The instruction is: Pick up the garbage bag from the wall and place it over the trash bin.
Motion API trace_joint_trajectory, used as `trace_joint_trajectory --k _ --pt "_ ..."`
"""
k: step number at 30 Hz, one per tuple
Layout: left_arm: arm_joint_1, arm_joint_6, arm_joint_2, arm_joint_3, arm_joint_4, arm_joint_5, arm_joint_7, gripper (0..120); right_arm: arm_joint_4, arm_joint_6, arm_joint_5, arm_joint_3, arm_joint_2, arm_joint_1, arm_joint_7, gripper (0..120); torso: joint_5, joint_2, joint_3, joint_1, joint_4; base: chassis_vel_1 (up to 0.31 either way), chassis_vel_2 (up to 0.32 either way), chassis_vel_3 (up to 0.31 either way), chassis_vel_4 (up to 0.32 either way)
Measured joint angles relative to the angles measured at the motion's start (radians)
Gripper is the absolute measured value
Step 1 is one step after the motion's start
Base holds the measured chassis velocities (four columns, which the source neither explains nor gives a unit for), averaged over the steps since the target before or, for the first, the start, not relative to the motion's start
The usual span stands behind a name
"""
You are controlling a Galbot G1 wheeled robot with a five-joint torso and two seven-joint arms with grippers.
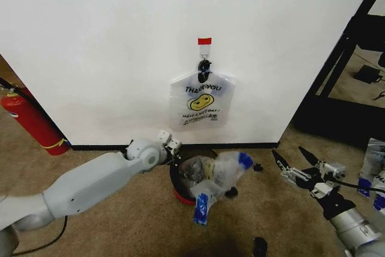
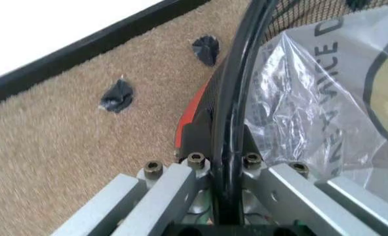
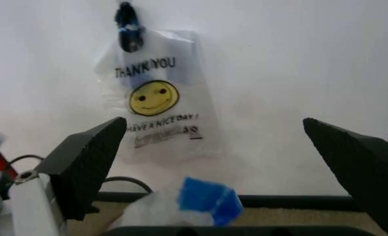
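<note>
The garbage bag (image 1: pixel 222 173), crumpled clear plastic with blue patches, lies in and over the trash bin (image 1: pixel 178 192), a black mesh basket with a red base on the carpet below the wall (image 1: pixel 90 40). My left gripper (image 1: pixel 171 147) is at the bin's near-wall edge. In the left wrist view my left gripper (image 2: pixel 223 167) is shut on the black rim (image 2: pixel 236 88), with the garbage bag (image 2: pixel 312 98) just inside it. My right gripper (image 1: pixel 289 151) hovers open to the bin's right, holding nothing. In the right wrist view its fingers (image 3: pixel 89 162) are spread wide, facing the wall.
A matching smiley bag (image 1: pixel 201 100) hangs on the black hook (image 1: pixel 204 67) under a red tape strip (image 1: pixel 204 41). A red fire extinguisher (image 1: pixel 30 121) stands at the left. A black shelf frame (image 1: pixel 343 58) rises at the right. Small dark scraps (image 2: pixel 117 95) lie on the carpet.
</note>
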Motion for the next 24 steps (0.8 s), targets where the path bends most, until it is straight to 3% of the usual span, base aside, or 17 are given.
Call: trace_joint_trajectory --k 7,14,17,24 --pt "0.107 0.000 0.002 -0.112 -0.056 -0.055 -0.087 0 0.019 -0.052 0.000 -0.017 -0.011 0.020 0.094 100 -0.0001 0.000 0.000 0.000 0.0002 0.000 0.000 0.000 0.000" --pt "0.212 -0.001 -0.028 -0.240 -0.092 -0.137 -0.273 0 0.026 -0.131 -0.031 -0.038 -0.017 0.030 0.198 100 -0.0002 0.000 0.000 0.000 0.0001 0.000 0.000 0.000 0.000" --pt "0.259 -0.001 -0.041 -0.308 -0.123 -0.225 -0.386 0 0.029 -0.157 -0.063 -0.055 -0.017 0.033 0.238 100 0.0000 0.000 0.000 0.000 0.0001 0.000 0.000 0.000 0.000" --pt "0.380 -0.007 -0.064 -0.396 -0.207 -0.250 -0.452 0 0.038 -0.198 -0.094 -0.081 -0.013 0.036 0.295 100 0.0000 0.000 0.000 0.000 0.0004 0.000 0.000 0.000 0.000"
